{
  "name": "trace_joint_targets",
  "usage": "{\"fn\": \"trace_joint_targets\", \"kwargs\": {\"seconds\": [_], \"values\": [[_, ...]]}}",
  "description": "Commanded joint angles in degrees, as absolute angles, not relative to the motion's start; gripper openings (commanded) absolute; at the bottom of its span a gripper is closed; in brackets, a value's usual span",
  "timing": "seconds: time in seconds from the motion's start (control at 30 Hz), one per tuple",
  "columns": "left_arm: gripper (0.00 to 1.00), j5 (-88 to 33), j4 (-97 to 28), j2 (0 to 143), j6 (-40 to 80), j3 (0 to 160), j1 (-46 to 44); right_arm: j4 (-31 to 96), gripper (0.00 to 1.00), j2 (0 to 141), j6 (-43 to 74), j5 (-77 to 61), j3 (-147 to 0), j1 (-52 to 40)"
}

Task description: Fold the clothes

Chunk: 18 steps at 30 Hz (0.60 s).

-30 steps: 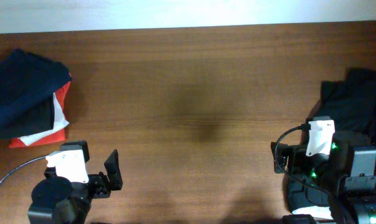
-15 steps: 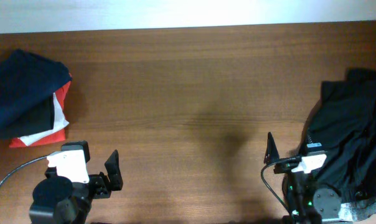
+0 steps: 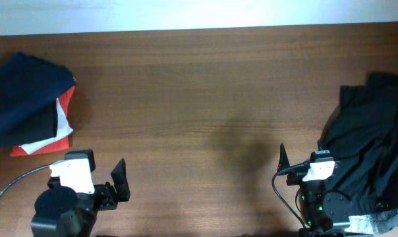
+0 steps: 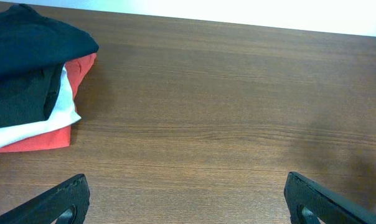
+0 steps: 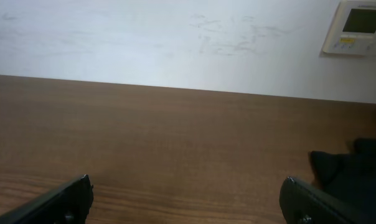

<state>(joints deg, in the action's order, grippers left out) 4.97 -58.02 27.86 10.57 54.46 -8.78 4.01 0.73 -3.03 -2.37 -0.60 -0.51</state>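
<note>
A crumpled dark navy-black garment (image 3: pixel 370 141) lies in a heap at the table's right edge; a corner of it shows in the right wrist view (image 5: pixel 356 168). A folded stack of clothes (image 3: pixel 24 102), navy on top with white and red beneath, sits at the far left and shows in the left wrist view (image 4: pixel 26 74). My left gripper (image 4: pixel 185 202) is open and empty near the front left edge, below the stack. My right gripper (image 5: pixel 185 199) is open and empty, just left of the dark heap.
The wooden table (image 3: pixel 199 85) stretches between the stack and the heap. A white wall with a thermostat panel (image 5: pixel 359 26) lies beyond the far edge. A grey cable (image 3: pixel 8 187) loops by the left arm base.
The right arm has pulled back toward the front edge and lowered, uncovering more of the dark heap. The left arm has not moved.
</note>
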Motion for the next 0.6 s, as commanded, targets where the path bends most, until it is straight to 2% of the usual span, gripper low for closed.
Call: {"fn": "trace_joint_targets", "kwargs": {"seconds": [0.0,0.3,0.43,0.57], "values": [[0.99,5.4,-58.3,27.7,11.3,54.4,-8.8,4.3,0.99,0.4,-3.2,-1.7,-0.3,-0.4],[0.99,5.4,-59.7,27.2,11.3,54.3,-8.8,4.3,0.99,0.4,-3.2,-1.7,-0.3,-0.4],[0.99,9.0,-62.9,21.7,8.7,52.8,-5.1,4.3,0.99,0.4,-3.2,-1.7,-0.3,-0.4],[0.99,8.8,-46.3,6.3,8.7,30.1,-4.8,4.3,0.99,0.4,-3.2,-1.7,-0.3,-0.4]]}}
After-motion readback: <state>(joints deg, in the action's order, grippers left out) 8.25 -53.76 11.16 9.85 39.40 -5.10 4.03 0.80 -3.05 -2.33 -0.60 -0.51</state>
